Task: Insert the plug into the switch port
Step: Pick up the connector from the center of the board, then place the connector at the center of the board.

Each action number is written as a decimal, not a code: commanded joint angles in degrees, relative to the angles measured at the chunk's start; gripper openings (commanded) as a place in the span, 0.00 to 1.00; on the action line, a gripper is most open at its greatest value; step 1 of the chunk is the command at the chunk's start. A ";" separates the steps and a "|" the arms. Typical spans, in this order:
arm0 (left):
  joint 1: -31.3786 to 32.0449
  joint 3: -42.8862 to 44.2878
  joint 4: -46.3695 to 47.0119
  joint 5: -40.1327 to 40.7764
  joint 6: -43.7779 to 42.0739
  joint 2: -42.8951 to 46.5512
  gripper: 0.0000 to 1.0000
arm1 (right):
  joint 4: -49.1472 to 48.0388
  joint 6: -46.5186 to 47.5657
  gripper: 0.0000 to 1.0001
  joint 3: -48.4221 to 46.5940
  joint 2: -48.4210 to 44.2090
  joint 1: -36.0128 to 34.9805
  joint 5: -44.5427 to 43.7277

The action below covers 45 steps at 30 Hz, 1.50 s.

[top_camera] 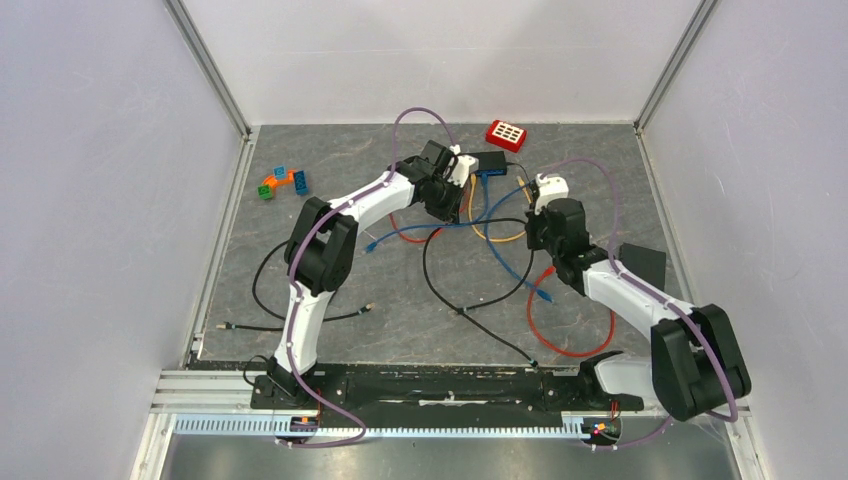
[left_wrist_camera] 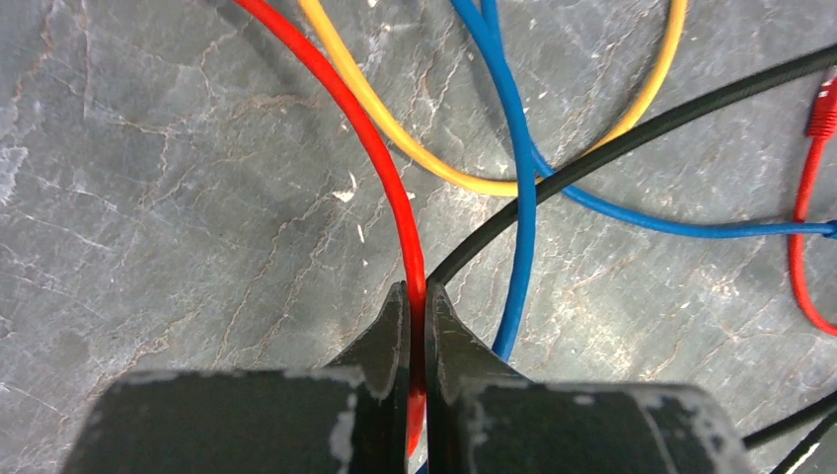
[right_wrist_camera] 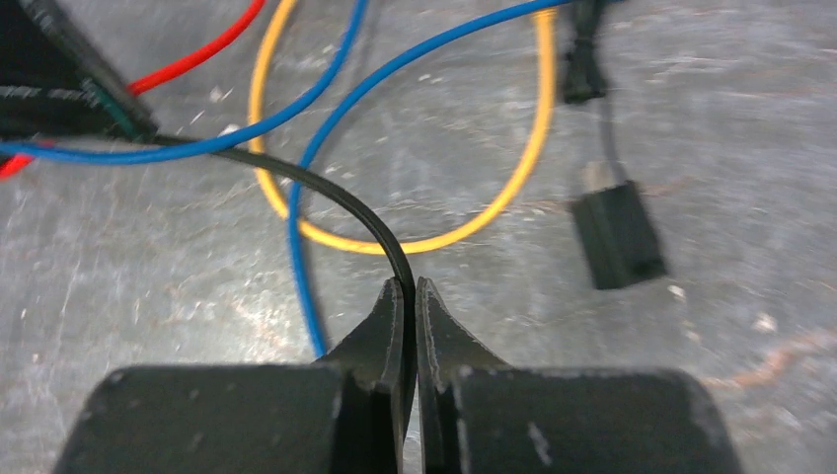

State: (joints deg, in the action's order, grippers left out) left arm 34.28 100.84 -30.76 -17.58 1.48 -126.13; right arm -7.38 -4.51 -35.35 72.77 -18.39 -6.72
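On the grey stone-look surface (top_camera: 300, 140), the small black switch box (top_camera: 490, 160) sits far side, nearest the left tool (left_wrist_camera: 417, 296), clenched on the red cable (left_wrist_camera: 385, 163) with a red plug (left_wrist_camera: 822, 104) lying off to its right, while the right tool (right_wrist_camera: 410, 291) pinches the thin black cable (right_wrist_camera: 336, 190).

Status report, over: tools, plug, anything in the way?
Left tool shut on red cable. Right tool shut on black cable. Switch beside left tool. Blue cable, yellow cable tangled nearby.
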 commanded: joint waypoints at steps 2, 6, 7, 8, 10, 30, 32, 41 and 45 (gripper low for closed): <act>-1.56 -0.33 -0.57 1.64 0.92 2.83 0.02 | 4.12 -4.11 0.00 -5.86 -4.58 3.02 -16.37; -2.09 -0.29 -0.70 1.80 0.73 2.51 0.02 | 6.86 -4.57 0.00 -9.45 -8.83 4.70 -28.43; -2.16 -0.42 -0.72 1.91 0.64 2.46 0.02 | 7.25 -4.82 0.00 -10.69 -9.52 4.96 -31.91; -2.25 -0.53 -0.70 2.05 0.55 2.36 0.02 | 7.28 -4.53 0.00 -11.65 -10.27 5.54 -34.62; -2.38 -0.67 -0.70 2.08 0.55 2.20 0.02 | 7.29 -3.65 0.00 -14.03 -11.38 7.08 -36.86; -3.78 -1.15 -0.44 1.62 0.34 1.18 0.02 | -2.86 17.63 0.00 -40.96 -8.75 11.98 -37.89; -3.78 -0.99 -0.33 1.33 0.67 0.91 0.02 | -4.69 18.28 0.00 -41.07 -8.70 12.01 -34.96; -3.76 3.04 1.50 1.87 2.29 -2.56 0.04 | 1.71 14.63 0.00 -49.00 -8.34 11.98 -19.29; -3.87 5.63 1.54 3.99 3.03 -3.59 0.12 | 3.74 16.17 0.00 -55.16 -7.71 11.98 -17.52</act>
State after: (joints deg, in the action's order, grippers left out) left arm 30.87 102.02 -31.16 -16.16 1.72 -128.81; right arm -4.16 11.05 -82.85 65.34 -6.52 -28.62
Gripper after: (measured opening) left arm 0.072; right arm 0.015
